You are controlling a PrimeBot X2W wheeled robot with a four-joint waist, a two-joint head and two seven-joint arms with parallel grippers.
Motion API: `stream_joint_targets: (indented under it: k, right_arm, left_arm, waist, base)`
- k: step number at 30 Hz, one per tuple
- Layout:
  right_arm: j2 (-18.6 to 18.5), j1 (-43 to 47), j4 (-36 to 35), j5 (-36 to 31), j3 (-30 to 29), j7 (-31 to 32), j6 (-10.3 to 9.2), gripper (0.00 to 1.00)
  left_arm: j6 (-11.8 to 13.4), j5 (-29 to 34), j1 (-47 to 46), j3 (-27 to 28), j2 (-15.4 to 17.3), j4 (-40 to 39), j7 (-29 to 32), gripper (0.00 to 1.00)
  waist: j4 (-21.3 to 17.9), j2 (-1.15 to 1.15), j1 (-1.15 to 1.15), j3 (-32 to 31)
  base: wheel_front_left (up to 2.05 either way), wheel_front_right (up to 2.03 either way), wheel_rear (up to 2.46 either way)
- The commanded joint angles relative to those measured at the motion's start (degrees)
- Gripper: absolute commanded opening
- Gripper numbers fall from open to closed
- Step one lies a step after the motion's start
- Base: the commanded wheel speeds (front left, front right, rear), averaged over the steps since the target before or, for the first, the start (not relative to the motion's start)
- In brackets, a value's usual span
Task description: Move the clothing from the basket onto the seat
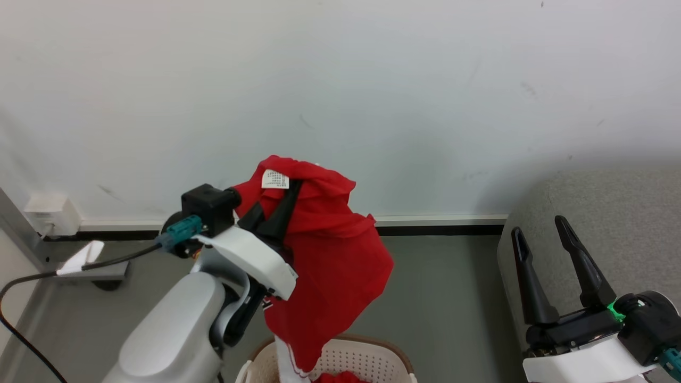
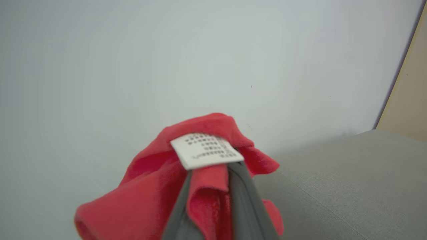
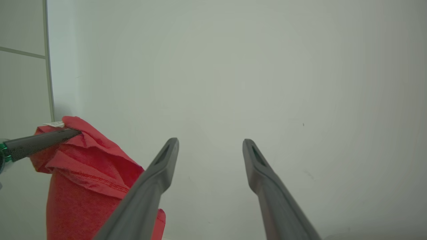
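Note:
My left gripper [image 1: 290, 192] is shut on a red piece of clothing [image 1: 330, 250] with a white tag [image 1: 275, 179]. It holds the garment up in front of the wall, and the garment's white-trimmed lower end hangs down into the basket [image 1: 362, 354]. More red clothing [image 1: 340, 377] lies inside the basket. In the left wrist view the red clothing [image 2: 156, 190] bunches around my left gripper [image 2: 208, 166], tag on top. The grey seat [image 1: 612, 213] stands at the right. My right gripper [image 1: 540, 223] is open in front of the seat, holding nothing; in the right wrist view my right gripper [image 3: 210, 143] faces the wall.
A white wall [image 1: 340, 80] with a baseboard rises close behind. Grey floor [image 1: 441, 298] lies between basket and seat. A wall socket [image 1: 48, 213], a metal foot and a black cable [image 1: 32, 276] are at the far left.

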Motion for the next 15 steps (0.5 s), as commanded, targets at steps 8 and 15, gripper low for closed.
stream_joint_targets:
  k: [8,15]
  right_arm:
    - [-0.8,0.8,0.5,1.4,2.7,0.1,-0.12,1.00]
    - [-1.3,0.6,1.1,2.9,5.3,0.0,-0.12,1.00]
  left_arm:
    - [2.3,0.3,-3.1,0.6,0.8,-5.1,2.7,0.00]
    - [3.1,0.9,-4.4,0.4,0.7,-6.1,3.2,0.00]
  waist:
    - [-1.2,0.00,0.01,0.2]
    - [-1.4,0.00,0.01,0.4]
  base:
    - [0.00,0.00,0.00]
    - [0.00,0.00,0.00]
